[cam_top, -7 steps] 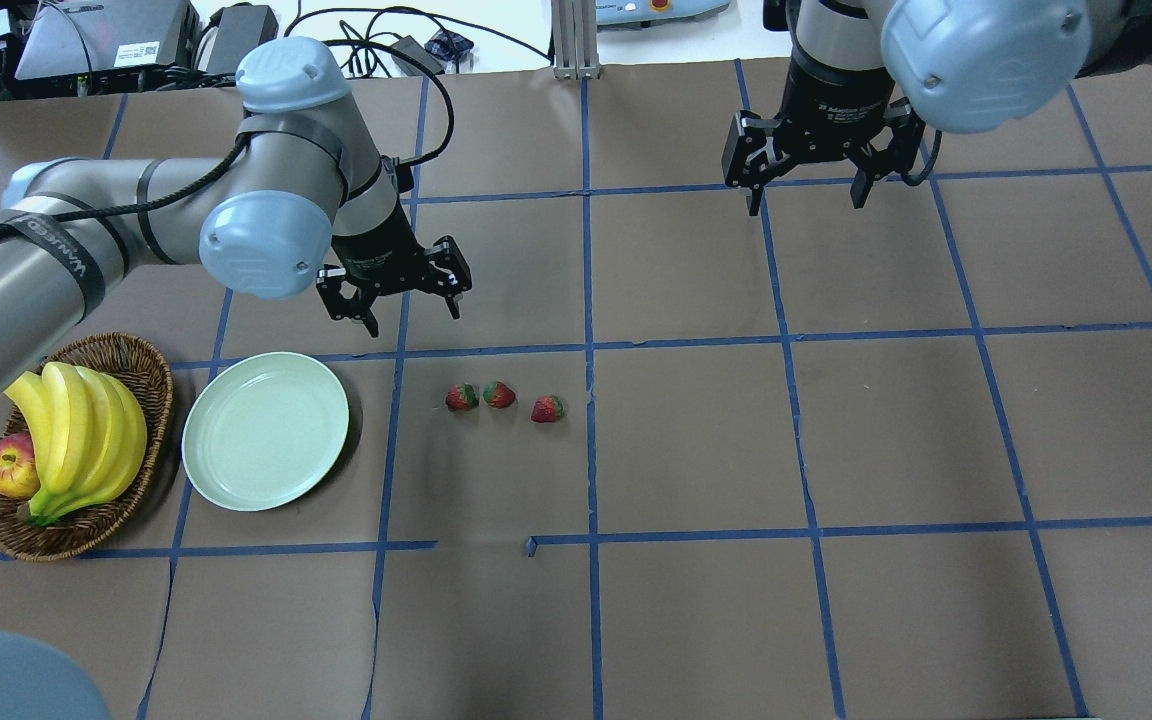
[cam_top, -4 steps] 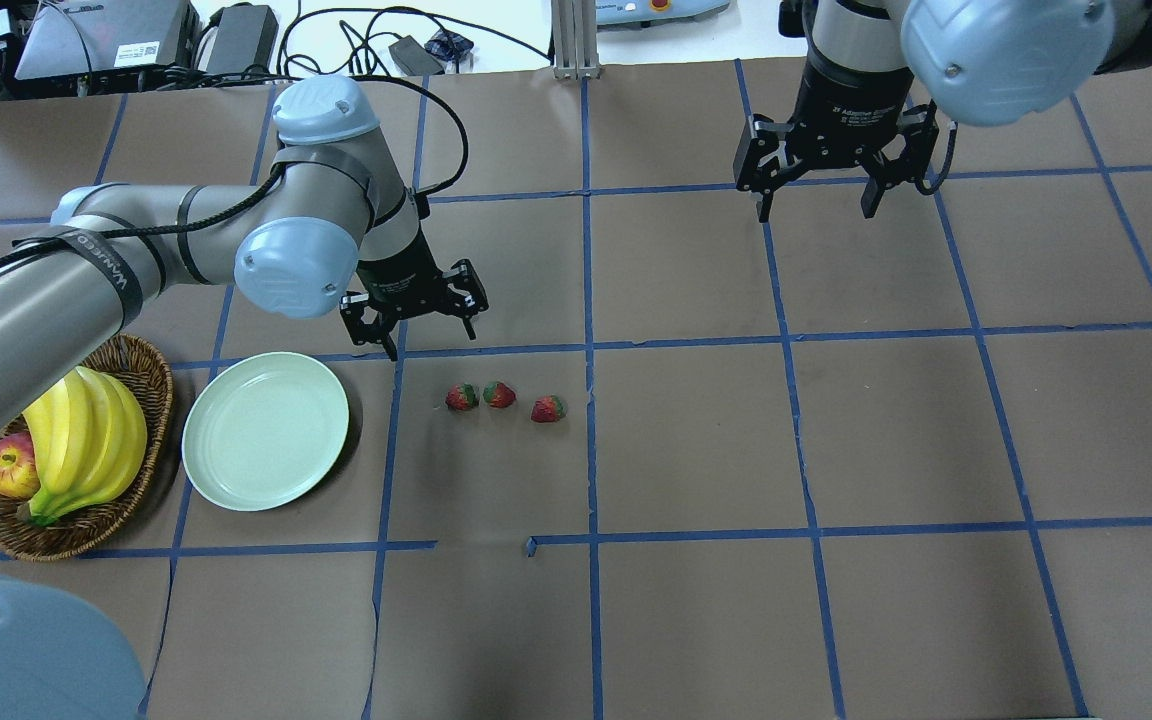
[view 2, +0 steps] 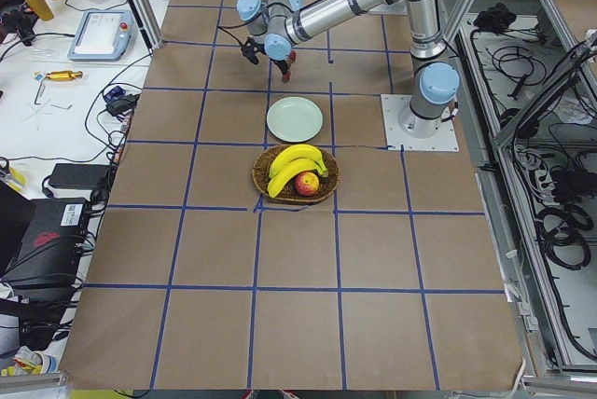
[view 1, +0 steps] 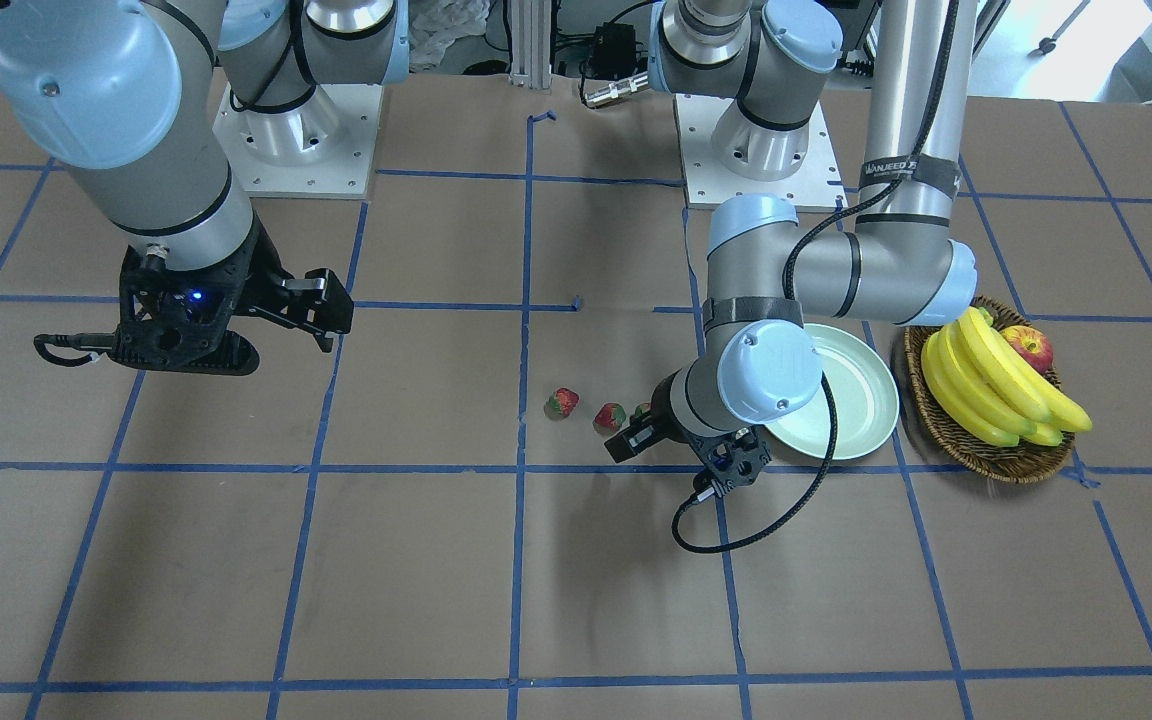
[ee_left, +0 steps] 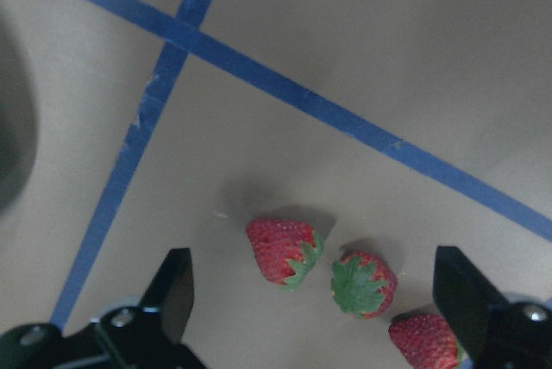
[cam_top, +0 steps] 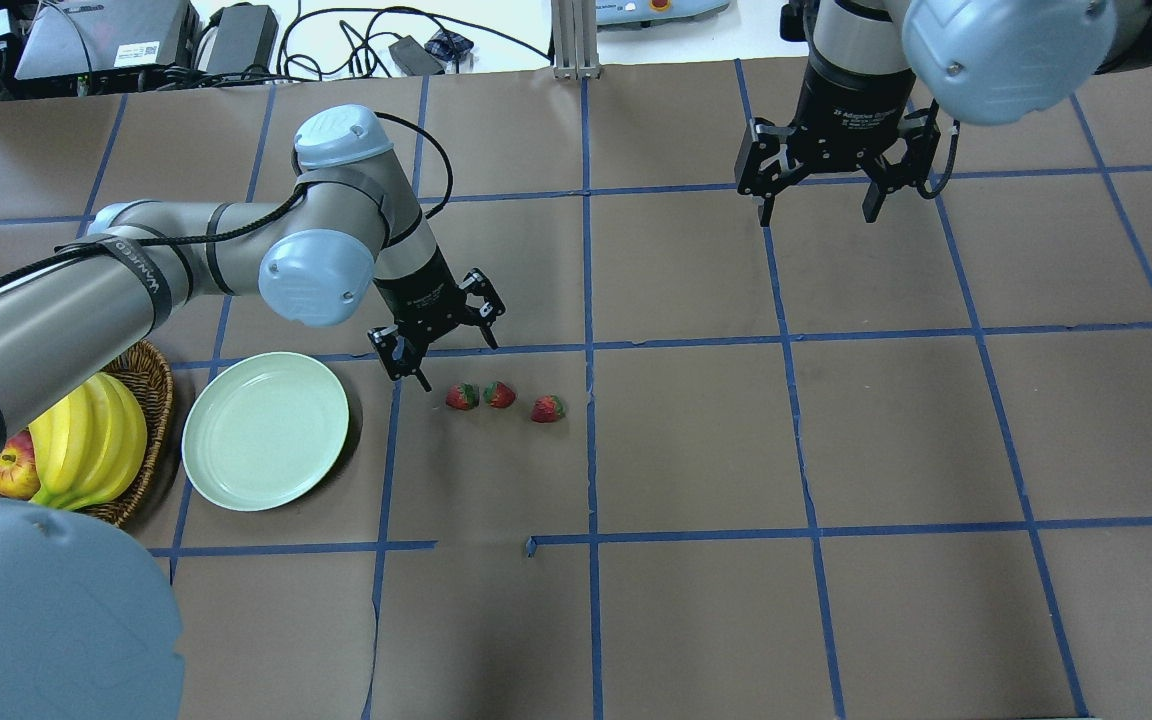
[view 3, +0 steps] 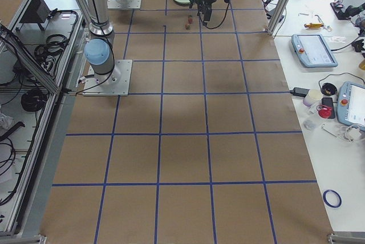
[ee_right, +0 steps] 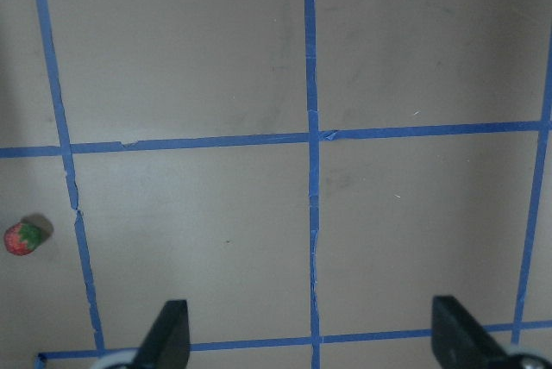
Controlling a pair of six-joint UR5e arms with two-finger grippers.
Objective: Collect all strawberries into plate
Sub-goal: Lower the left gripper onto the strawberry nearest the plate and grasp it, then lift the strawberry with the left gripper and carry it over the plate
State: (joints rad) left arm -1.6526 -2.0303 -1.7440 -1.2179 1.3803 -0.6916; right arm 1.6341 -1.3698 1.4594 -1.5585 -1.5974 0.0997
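Hanging over the bench [cam_top: 696, 450] just behind the row of fruit, your left claw [cam_top: 458, 366] is spread wide and carries nothing, which suits a descent onto a small, soft target: the open fingers can drop either side of a berry without clipping it. All three strawberries [cam_top: 499, 394] lie on the brown paper in a short line near the plate [cam_top: 266, 430], and the plate itself is bare, so by my reading none of the collecting is done yet. The berry closest to the plate [cam_top: 462, 397] looks like the natural first pick, since the claw sits nearest it and the carry to the plate is shortest. Notice that it lies almost against the middle berry, while the third berry [cam_top: 547, 408] rests a little apart; in the left wrist view the close pair sits between the two fingers, so closing there could catch or nudge both. You probably want to line the fingers up across the first berry alone before lowering. Your right claw [cam_top: 820, 215] is also wide and empty, held high over the far side of the bench, well apart from the fruit, likely parked to keep the work area free. The basket [cam_top: 151, 380] with bananas [cam_top: 86, 440] and an apple [cam_top: 6, 475] sits on the plate's other side and plays no part here.
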